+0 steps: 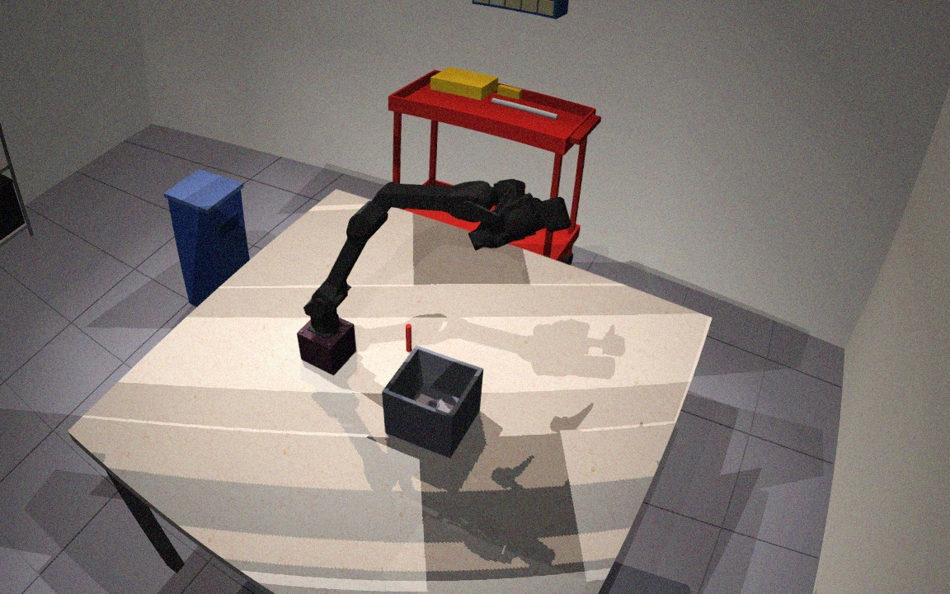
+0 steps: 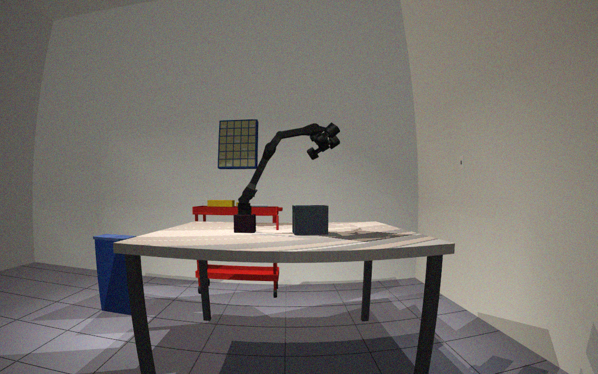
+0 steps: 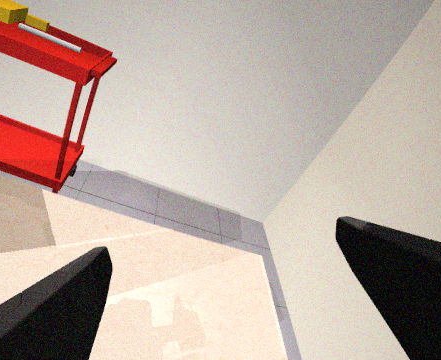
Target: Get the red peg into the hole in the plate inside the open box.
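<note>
The red peg (image 1: 408,338) stands upright on the table, just behind the left back corner of the open box. The dark grey box (image 1: 418,422) (image 2: 310,220) is open at the top. Part of the light plate (image 1: 446,403) shows at its bottom, with a small dark hole. My gripper (image 3: 225,243) is open and empty, its fingers wide apart. It is high above the table, up and to the right of the peg and box in the top view, and tilted outward. Neither peg nor box shows in the wrist view. I cannot make out the peg in the exterior view.
The arm's base (image 1: 326,346) (image 2: 244,223) stands on the table (image 1: 242,354) left of the peg. A red cart (image 1: 486,129) (image 2: 236,210) (image 3: 35,52) with yellow boxes stands behind the table. A blue bin (image 1: 209,236) (image 2: 112,274) stands on the floor at the left.
</note>
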### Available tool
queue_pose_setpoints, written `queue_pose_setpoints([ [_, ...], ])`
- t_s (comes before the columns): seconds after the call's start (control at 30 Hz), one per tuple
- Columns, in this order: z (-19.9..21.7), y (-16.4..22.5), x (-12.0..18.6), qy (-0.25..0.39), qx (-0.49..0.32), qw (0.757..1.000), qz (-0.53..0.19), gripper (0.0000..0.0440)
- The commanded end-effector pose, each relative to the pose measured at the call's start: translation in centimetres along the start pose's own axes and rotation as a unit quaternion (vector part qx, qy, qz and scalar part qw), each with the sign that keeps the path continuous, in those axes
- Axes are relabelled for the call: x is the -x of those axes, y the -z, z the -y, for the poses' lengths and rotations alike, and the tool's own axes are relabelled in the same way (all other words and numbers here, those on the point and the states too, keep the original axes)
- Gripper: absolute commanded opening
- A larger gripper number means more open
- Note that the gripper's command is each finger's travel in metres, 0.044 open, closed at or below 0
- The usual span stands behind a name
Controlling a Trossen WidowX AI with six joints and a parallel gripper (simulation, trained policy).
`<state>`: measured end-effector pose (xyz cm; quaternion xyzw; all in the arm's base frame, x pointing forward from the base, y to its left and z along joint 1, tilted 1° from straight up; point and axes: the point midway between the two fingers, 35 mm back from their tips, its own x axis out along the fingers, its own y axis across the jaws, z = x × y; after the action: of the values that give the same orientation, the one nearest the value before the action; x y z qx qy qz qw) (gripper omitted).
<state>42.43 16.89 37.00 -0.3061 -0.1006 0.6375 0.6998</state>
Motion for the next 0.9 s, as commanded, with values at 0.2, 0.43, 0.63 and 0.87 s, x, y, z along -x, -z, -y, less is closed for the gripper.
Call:
queue_pose_setpoints([
  [0.2, -1.5, 1.0, 0.5, -0.001, -0.152, 0.988, -0.038, 0.044],
  [0.43, -2.8, 2.0, 0.6, -0.003, -0.268, 0.961, -0.065, 0.044],
  [0.63, -4.2, 2.8, 0.6, -0.003, -0.364, 0.927, -0.088, 0.044],
  [0.87, -6.0, 3.5, 0.6, -0.002, -0.47, 0.875, -0.117, 0.044],
])
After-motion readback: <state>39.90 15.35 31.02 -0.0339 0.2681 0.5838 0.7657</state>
